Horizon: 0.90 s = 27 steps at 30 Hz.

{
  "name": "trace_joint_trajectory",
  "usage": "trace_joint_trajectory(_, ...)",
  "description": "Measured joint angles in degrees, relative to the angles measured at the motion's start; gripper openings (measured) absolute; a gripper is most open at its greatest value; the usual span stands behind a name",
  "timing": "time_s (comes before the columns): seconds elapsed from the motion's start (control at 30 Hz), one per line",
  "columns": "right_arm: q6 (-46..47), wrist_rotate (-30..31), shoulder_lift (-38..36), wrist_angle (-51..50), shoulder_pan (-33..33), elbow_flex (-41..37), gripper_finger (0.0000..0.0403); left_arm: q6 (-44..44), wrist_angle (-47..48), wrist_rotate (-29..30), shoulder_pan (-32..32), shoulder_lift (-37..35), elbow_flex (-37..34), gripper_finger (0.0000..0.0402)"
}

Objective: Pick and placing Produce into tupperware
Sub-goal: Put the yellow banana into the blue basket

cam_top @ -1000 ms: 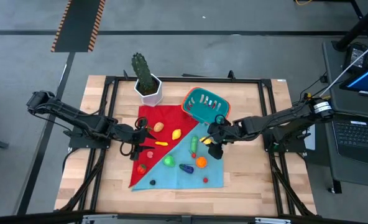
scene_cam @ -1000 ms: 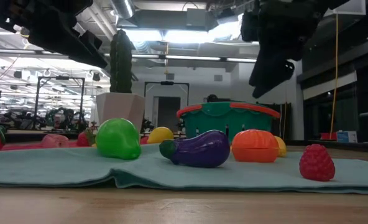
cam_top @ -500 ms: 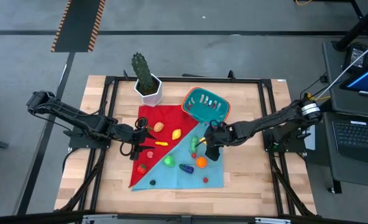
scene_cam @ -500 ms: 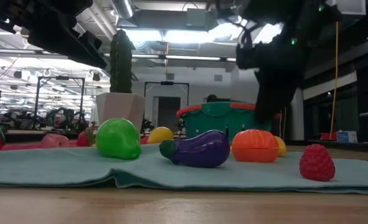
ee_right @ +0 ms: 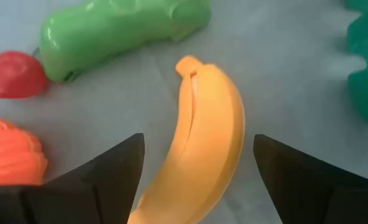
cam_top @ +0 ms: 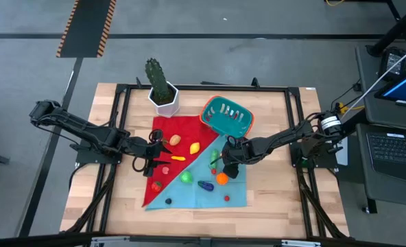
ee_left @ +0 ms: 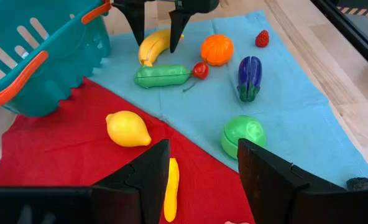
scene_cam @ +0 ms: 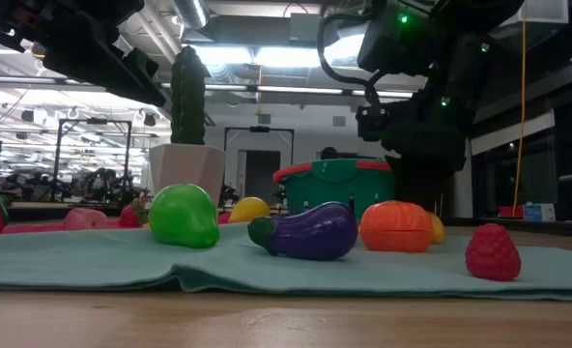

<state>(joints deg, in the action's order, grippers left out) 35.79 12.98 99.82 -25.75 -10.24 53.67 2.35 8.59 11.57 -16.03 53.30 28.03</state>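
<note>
While no writing reads anywhere, right pincer (ee_right: 190, 180) straddles banana (ee_right: 206, 146), fingers wide, beside tupperware (cam_top: 226, 115); left pincer (ee_left: 199, 171) hangs wide over red cloth (ee_left: 66, 155).

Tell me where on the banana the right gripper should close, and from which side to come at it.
Grip the banana across its thick middle, coming straight down from above. It lies flat on the blue cloth, and the open right gripper already straddles it crosswise. Its middle looks narrower than the gap, and the green pod lies clear of it.
</note>
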Motion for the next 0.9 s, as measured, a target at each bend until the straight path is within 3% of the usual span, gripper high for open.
trace_joint_trajectory(0.37,0.2,-0.4,0.73,0.97,0.02,0.0,0.0288,0.0,0.01,0.0,0.0,0.0,0.0,0.0179)
trace_joint_trajectory(0.9,0.2,-0.58,0.66,-0.19,0.13,0.0,0.0145,0.0,0.01,0.0,0.0,0.0,-0.02,0.0179)
